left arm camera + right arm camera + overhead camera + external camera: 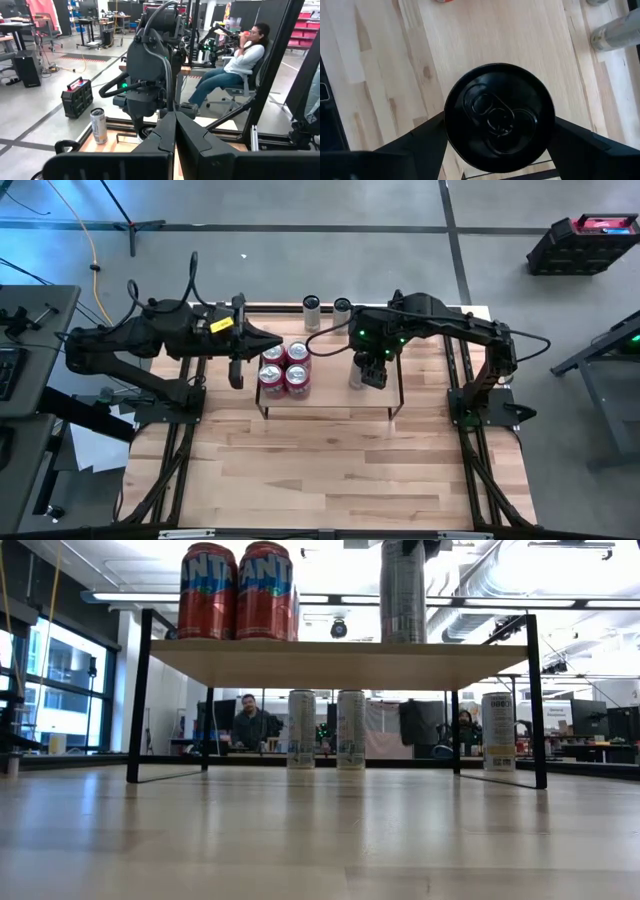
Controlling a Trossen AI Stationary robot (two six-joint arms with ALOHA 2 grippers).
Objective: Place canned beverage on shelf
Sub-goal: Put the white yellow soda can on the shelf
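Right gripper (372, 372) jaws flank the black-topped can (499, 116), contact hidden; left jaws closed.

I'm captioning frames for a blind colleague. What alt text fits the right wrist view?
Looking straight down on a black-topped can standing on the light-wood shelf, between the two dark fingers of the right tool. A silver can shows at one edge.

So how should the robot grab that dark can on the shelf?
By its round side wall, coming straight down from above, one finger on each side. The dark can stands upright on the shelf, lid up, and the right gripper hangs over it with fingers open, bracketing it that way.
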